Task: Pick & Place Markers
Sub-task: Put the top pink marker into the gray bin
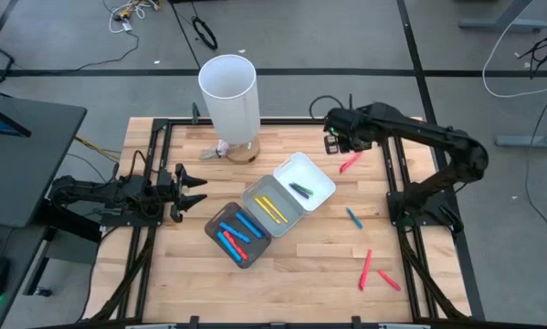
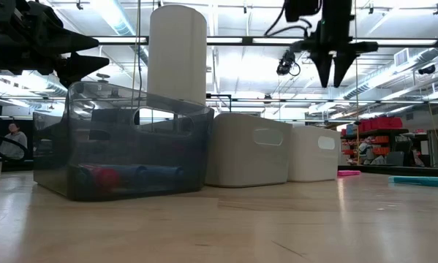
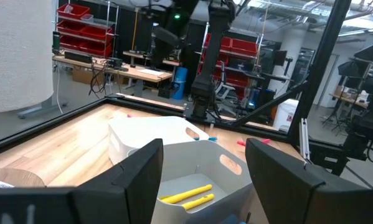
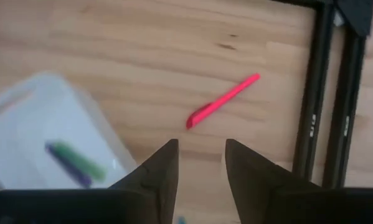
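A red marker [image 1: 349, 163] [image 4: 222, 101] lies flat on the table near the far right side. My right gripper [image 1: 333, 139] [image 4: 200, 155] [image 2: 334, 71] hangs above the table a little short of it, open, fingers pointing down, touching nothing. Other loose markers lie flat: a blue one [image 1: 353, 217] and two red ones [image 1: 365, 270] [image 1: 388, 280]. The white tray [image 1: 302, 181] holds green and purple markers [image 4: 77, 163], the grey tray [image 1: 271, 208] yellow ones [image 3: 186, 195], the dark tray [image 1: 236, 234] blue and red ones. My left gripper [image 1: 196, 181] [image 3: 202, 168] waits open, left of the trays.
A tall white cylinder [image 1: 229, 96] stands on a round wooden base at the far edge, just behind the trays. Black frame rails [image 4: 317, 93] run along the table's right side close to the red marker. Bare wood lies between the trays and the loose markers.
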`<state>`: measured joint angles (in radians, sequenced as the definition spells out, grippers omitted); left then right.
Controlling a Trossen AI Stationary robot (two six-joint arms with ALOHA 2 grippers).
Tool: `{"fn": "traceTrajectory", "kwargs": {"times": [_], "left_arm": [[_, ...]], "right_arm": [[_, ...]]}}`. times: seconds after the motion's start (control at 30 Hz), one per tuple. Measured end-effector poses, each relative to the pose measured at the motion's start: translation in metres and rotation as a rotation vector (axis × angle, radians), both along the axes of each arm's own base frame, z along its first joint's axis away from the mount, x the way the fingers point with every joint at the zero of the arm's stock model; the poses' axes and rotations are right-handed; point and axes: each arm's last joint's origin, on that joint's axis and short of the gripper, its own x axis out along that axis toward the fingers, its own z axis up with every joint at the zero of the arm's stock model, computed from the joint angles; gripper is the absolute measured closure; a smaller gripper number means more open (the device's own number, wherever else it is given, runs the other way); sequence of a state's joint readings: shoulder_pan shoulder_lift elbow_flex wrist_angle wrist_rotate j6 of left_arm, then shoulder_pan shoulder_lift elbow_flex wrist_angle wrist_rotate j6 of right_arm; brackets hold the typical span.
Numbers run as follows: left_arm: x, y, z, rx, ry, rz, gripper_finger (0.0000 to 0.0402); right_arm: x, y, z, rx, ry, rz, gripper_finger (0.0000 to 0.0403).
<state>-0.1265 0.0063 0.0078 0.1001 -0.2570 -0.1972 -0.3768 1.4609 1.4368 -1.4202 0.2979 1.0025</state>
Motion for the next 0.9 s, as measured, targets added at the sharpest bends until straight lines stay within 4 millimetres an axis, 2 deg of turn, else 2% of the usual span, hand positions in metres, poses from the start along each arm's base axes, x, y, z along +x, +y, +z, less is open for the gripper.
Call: {"fn": "traceTrajectory", "kwargs": {"times": [0.53, 0.73, 0.9], "left_arm": [[0.000, 0.000, 0.000, 0.000, 0.000, 0.000, 0.0168], [0.000, 0.000, 0.000, 0.000, 0.000, 0.000, 0.0168], [0.000, 0.000, 0.000, 0.000, 0.000, 0.000, 0.0168]], "right_arm": [[-0.012, -0.072, -0.031, 0.038, 0.032, -0.509, 0.0269], [-0.018, -0.089, -0.041, 0.045, 0.039, -0.664, 0.0269], [-0.020, -0.095, -0.050, 0.048, 0.025, -0.784, 0.0269]]}}
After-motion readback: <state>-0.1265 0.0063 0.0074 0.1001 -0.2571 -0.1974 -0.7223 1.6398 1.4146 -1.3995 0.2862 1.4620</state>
